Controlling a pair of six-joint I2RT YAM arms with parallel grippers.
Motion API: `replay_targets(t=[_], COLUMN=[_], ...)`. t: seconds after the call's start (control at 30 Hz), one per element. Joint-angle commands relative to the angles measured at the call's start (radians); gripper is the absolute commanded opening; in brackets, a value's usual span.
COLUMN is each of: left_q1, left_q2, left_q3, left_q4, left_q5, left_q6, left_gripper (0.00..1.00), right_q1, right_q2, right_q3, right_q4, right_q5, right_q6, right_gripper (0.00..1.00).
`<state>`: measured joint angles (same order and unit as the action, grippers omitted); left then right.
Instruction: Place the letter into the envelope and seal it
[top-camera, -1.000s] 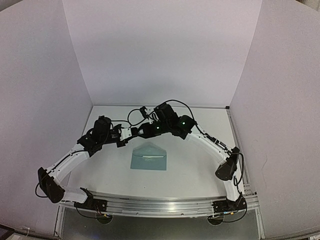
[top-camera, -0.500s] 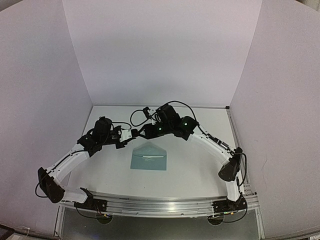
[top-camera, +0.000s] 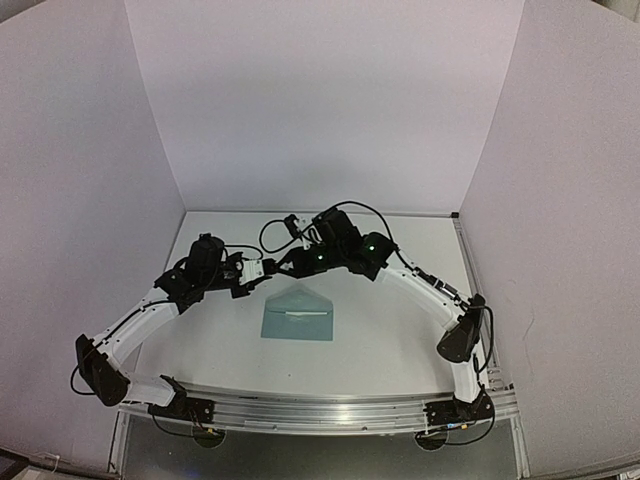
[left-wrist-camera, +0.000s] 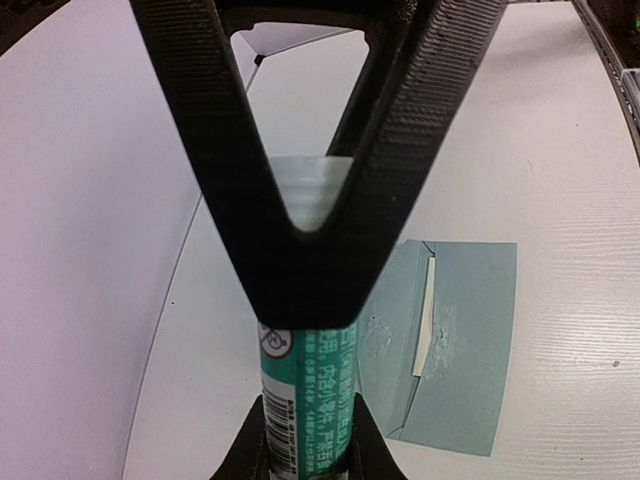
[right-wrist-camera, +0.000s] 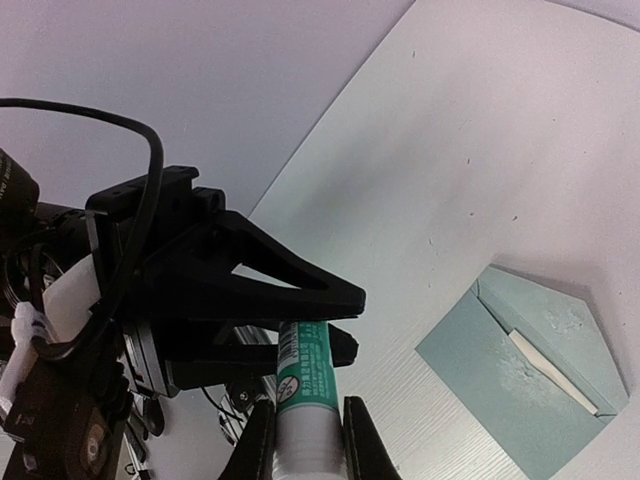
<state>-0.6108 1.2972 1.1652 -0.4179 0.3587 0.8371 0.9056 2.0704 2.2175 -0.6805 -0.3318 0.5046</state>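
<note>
currently: glue stick (right-wrist-camera: 303, 385) — left gripper (left-wrist-camera: 305, 450) clamped on its green body, right gripper (right-wrist-camera: 305, 445) closed on the white end; work both in line — clear of envelope (top-camera: 297, 315).

both arms same build: left arm (top-camera: 140, 318) and right arm (top-camera: 425, 288) are white tube links between chunky black joint housings, black bases. two green LEDs (top-camera: 366, 242) lit on the right arm's far joints. thin black cables (right-wrist-camera: 158, 160) (free loops near the wrists). left gripper (right-wrist-camera: 345, 320): matte black triangular fingers (right-wrist-camera: 280, 272) with cut-out, white connector block (right-wrist-camera: 68, 290) behind
</note>
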Motion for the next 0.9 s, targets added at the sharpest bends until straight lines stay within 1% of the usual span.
replay_targets(t=[0.0,0.27,0.5,0.57,0.6,0.67,0.7,0.77,0.8,0.87], left_q1=[-0.002,0.019,0.023,0.024,0.023,0.023,0.023,0.023,0.023,0.023], left_q2=[-0.008,-0.015,-0.021,-0.022,-0.022,-0.022,-0.023,-0.026,-0.028,-0.028], left_q3=[0.05,0.023,0.002,0.001,0.001,0.001,0.0,-0.001,-0.002,-0.002], left_q4=[-0.001,-0.028,-0.032,-0.031,-0.031,-0.033,-0.032,-0.03,-0.029,-0.028], left_q5=[-0.048,-0.092,-0.081,-0.086,-0.092,-0.103,-0.105,-0.103,-0.102,-0.101], left_q6=[-0.014,0.004,0.003,0.005,0.006,0.007,0.004,-0.001,-0.002,-0.002], left_gripper=[0.0,0.0,0.0,0.0,0.0,0.0,0.0,0.0,0.0,0.0], right_q1=[-0.055,-0.175,-0.216,-0.226,-0.239,-0.262,-0.265,-0.265,-0.266,-0.266], right_q2=[-0.076,-0.228,-0.28,-0.283,-0.292,-0.301,-0.285,-0.226,-0.186,-0.1], right_q3=[-0.058,-0.267,-0.333,-0.339,-0.356,-0.389,-0.388,-0.387,-0.392,-0.42], right_q4=[0.006,0.009,0.026,0.016,-0.002,-0.099,-0.197,-0.356,-0.411,-0.446], right_q5=[-0.081,-0.173,-0.187,-0.15,-0.081,0.13,0.288,0.504,0.597,0.695], right_q6=[0.039,0.084,0.096,0.11,0.117,0.121,0.113,0.097,0.091,0.078], right_gripper=[0.0,0.0,0.0,0.0,0.0,0.0,0.0,0.0,0.0,0.0])
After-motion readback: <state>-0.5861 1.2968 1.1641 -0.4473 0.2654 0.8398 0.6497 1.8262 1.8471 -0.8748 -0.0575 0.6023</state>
